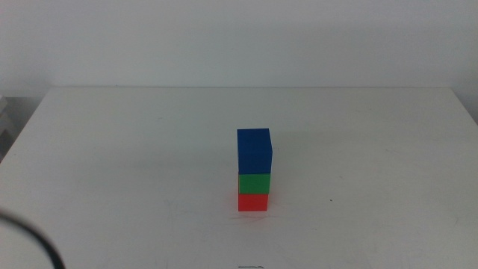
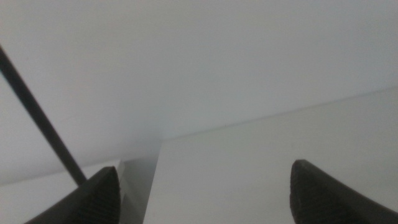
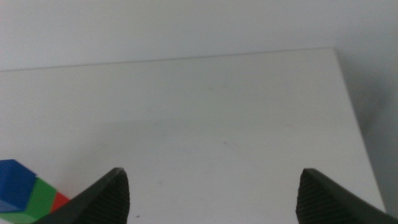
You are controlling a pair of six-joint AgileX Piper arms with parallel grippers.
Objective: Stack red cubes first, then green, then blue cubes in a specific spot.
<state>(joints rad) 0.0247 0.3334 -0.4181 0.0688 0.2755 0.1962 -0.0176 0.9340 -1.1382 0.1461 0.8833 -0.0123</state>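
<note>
In the middle view a stack of three cubes stands on the white table (image 1: 149, 149) near its centre. The red cube (image 1: 253, 202) is at the bottom, the green cube (image 1: 254, 184) on it, the blue cube (image 1: 255, 151) on top. No gripper touches the stack. The stack also shows in the right wrist view, with the blue cube (image 3: 15, 179), the green cube (image 3: 38, 198) and a sliver of the red cube (image 3: 60, 201). My right gripper (image 3: 214, 193) is open and empty, away from the stack. My left gripper (image 2: 205, 190) is open and empty over bare table.
A dark cable (image 1: 33, 240) curves across the middle view's bottom left corner. A dark cable (image 2: 37, 115) crosses the left wrist view. The table's far edge (image 1: 246, 88) meets a white wall. The table's right edge (image 3: 354, 118) shows in the right wrist view.
</note>
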